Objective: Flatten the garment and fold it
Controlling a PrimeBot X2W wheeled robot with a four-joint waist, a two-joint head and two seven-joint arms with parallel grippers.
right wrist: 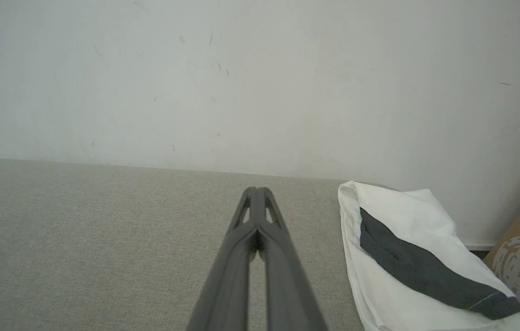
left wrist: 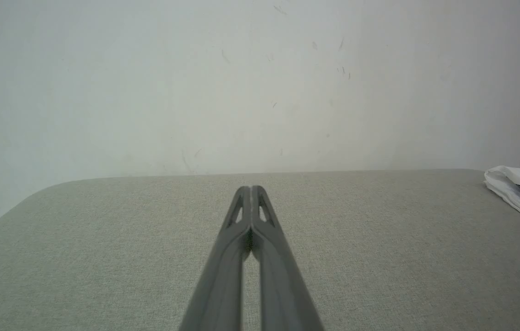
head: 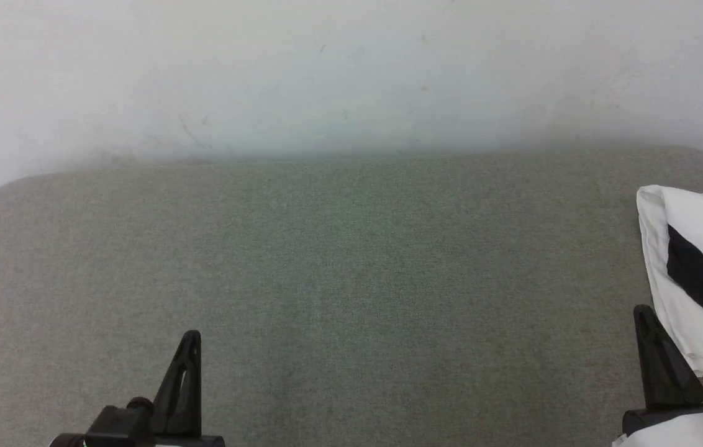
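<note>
Left gripper [left wrist: 251, 191] and right gripper [right wrist: 256, 193] hang over the near edge of the grey fabric worktop [head: 351, 279], each with its fingers pressed together on nothing. Against the worktop's right edge lies the folded shirt [head: 699, 261], white with a black band, just beside the right gripper.

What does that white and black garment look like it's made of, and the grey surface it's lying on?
The garment: thin, soft, matte cloth, likely a cotton-type knit, since it lies in limp stacked layers with soft creases. The exact fibre cannot be told.
The grey surface: matte woven fabric, upholstery-like, with a fine flecked weave and rounded corners. It is possibly padded underneath.
</note>
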